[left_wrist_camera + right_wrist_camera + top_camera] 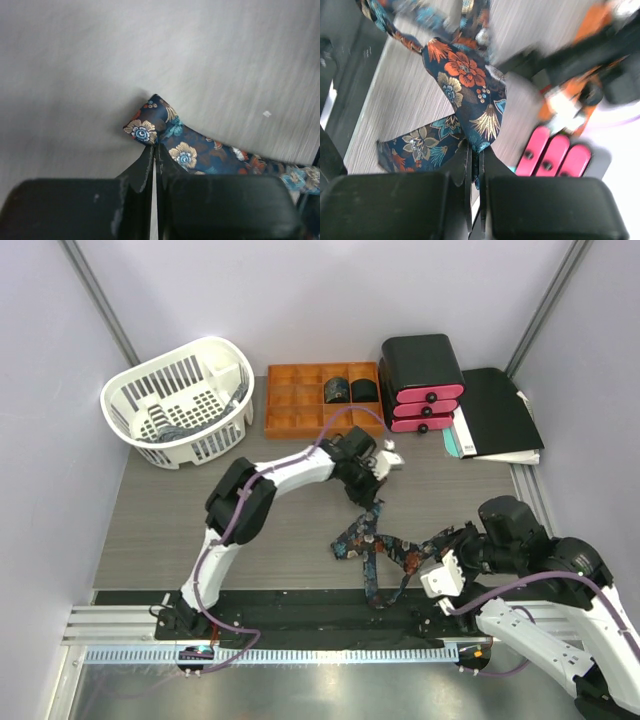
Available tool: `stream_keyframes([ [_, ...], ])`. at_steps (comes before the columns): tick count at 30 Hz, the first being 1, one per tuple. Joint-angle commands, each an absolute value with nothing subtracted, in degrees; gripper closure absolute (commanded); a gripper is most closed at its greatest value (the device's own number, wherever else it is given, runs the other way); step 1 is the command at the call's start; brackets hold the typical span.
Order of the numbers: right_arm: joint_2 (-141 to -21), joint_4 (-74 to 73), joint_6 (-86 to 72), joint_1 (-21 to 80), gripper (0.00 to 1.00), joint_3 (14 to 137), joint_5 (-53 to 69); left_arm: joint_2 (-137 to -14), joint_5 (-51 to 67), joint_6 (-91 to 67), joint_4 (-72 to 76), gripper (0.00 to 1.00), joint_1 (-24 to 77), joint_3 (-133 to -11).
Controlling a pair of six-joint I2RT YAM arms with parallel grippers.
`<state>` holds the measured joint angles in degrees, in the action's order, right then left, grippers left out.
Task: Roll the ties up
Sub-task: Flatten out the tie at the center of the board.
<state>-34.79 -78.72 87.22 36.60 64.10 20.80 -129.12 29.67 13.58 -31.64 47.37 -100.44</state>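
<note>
The tie [372, 540] lies twisted at the middle of the surface [180, 515], its pointed tip pinched in the closed left tool [154, 149] and a fold clamped in the closed right tool [475, 150]. Only a sliver of fabric is caught in each of the 2 pinches, so the tie could be pulled free if drawn taut, and the twist could be rolled in crooked.

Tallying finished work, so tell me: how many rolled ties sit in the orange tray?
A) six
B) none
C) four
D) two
D: two dark rolls sit side by side in the middle row of the tray, and its other compartments look empty.
</note>
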Motion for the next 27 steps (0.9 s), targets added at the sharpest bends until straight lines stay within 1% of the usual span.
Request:
stream_keyframes([
  [1,-34.7,-73.9,82.4,36.7,0.99,56.8,5.6,-114.3,29.4,-2.6,-23.1,1.00,35.9,-93.8],
  [2,-34.6,-71.7,82.4,36.7,0.99,54.9,1.5,-111.9,28.7,-5.2,-21.5,1.00,34.0,-91.8],
  [3,-34.5,-67.7,82.6,36.7,0.99,52.9,-5.6,-109.0,27.5,-7.2,-20.0,1.00,32.3,-89.9],
  [4,-34.3,-66.4,82.9,36.7,0.99,49.8,-8.6,-104.3,27.1,-10.4,-18.1,1.00,28.5,-86.2],
  [6,-33.7,-65.0,83.0,36.7,0.99,47.6,-13.2,-99.7,27.1,-12.4,-17.1,1.00,25.2,-82.4],
  [7,-33.2,-65.0,82.9,36.7,0.99,45.6,-14.1,-95.8,27.8,-13.3,-16.8,1.00,22.7,-78.4],
  [9,-32.2,-63.8,83.2,36.7,0.99,41.6,-17.9,-92.8,27.2,-13.5,-18.1,1.00,21.3,-74.4],
  [10,-31.2,-63.1,83.4,36.7,0.99,39.9,-19.5,-89.6,26.7,-13.0,-19.0,1.00,20.3,-70.6],
  [13,-30.0,-61.4,82.4,36.7,0.99,34.0,-24.8,-85.2,23.7,-13.8,-18.3,1.00,17.3,-62.2],
  [16,-28.4,-60.7,80.5,36.7,0.99,28.1,-27.8,-81.3,23.6,-14.9,-18.4,1.00,14.3,-56.5],
  [19,-27.4,-58.5,79.3,36.7,0.99,22.2,-28.2,-78.8,22.6,-13.5,-20.0,1.00,14.0,-52.7],
  [23,-28.2,-51.1,80.0,36.7,0.99,17.2,-28.9,-77.8,18.1,-13.0,-21.9,1.00,13.4,-50.6],
  [24,-28.8,-48.3,80.1,36.7,0.99,16.0,-29.0,-77.4,15.4,-13.0,-22.7,1.00,12.9,-50.2],
  [27,-31.8,-42.6,79.6,35.9,0.99,13.9,-30.0,-76.3,14.0,-13.5,-22.9,1.00,10.2,-48.8],
])
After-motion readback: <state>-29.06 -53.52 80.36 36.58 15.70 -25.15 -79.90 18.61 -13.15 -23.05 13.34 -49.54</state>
